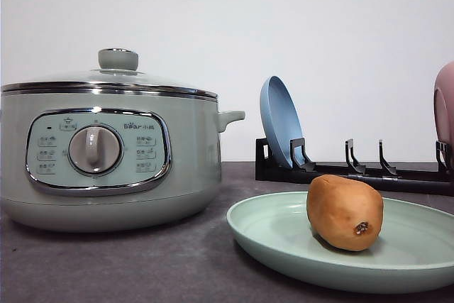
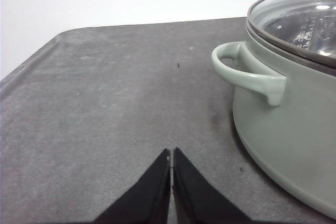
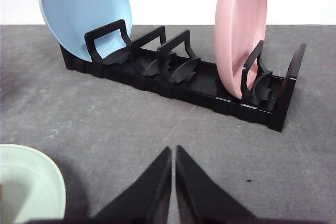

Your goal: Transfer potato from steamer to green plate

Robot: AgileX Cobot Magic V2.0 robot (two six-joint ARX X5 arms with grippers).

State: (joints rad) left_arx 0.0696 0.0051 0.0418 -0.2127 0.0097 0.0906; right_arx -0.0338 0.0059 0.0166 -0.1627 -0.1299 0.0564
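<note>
Left hand fingers pressed together, empty, over grey desk beside steamer. Right hand likewise closed, empty, facing black rack with blue plate, pink plate. Potato rests on green plate; steamer lid on.

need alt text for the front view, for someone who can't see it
An orange-brown potato lies on a pale green plate at the right front of a dark grey table. To the left stands a pale green steamer with its glass lid on. Behind the plate, a black rack holds an upright blue plate.
</note>
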